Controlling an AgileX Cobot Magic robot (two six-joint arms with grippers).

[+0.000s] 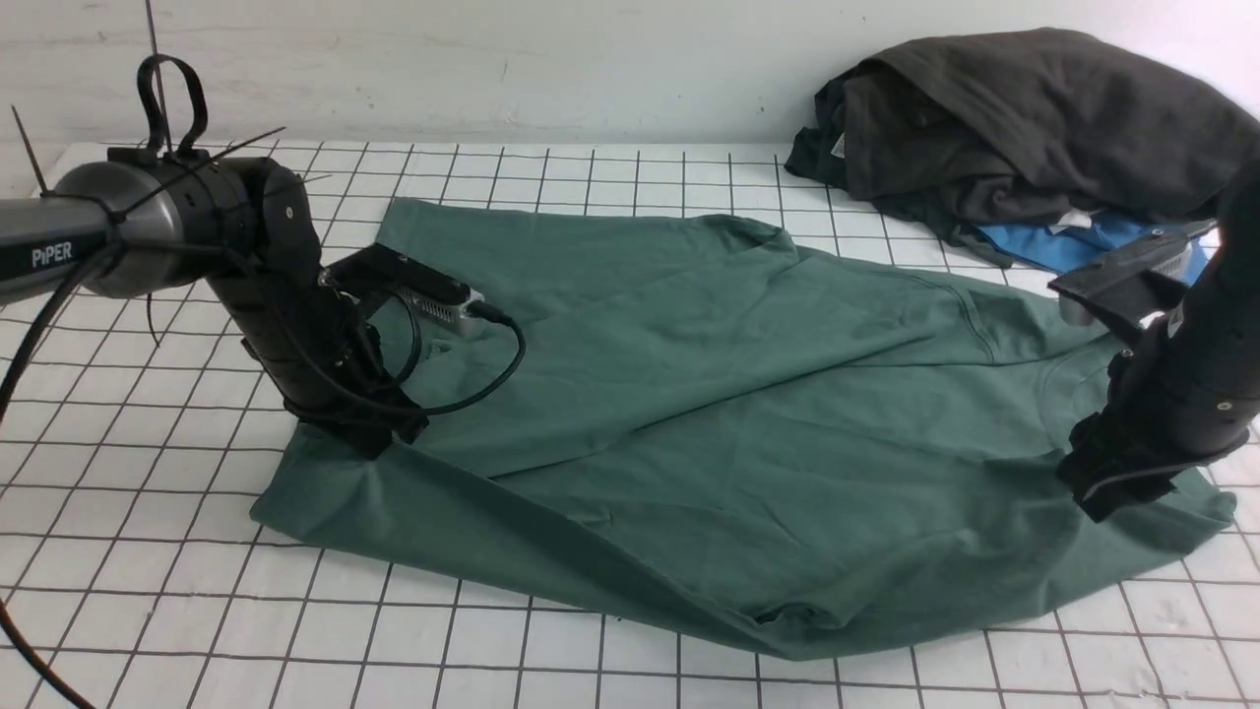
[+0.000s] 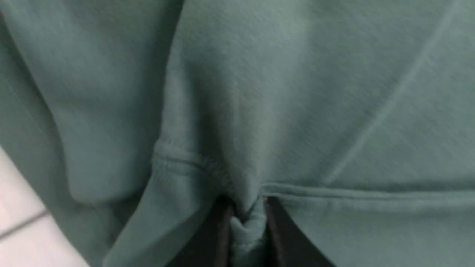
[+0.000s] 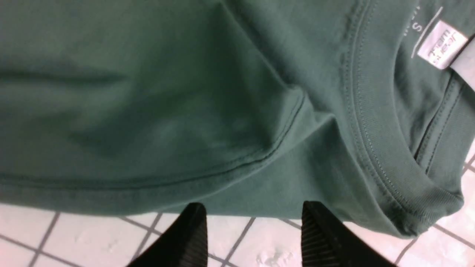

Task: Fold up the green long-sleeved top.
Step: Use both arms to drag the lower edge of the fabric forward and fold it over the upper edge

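On the white gridded table, the green long-sleeved top stretches between your arms. Your left gripper pinches its left end. Your right gripper gapes empty, just short of the collar-side edge.

PiPER on left arm, S inside green top

Left pincer angled down, jaws pinched together — right pincer low, jaws spread apart
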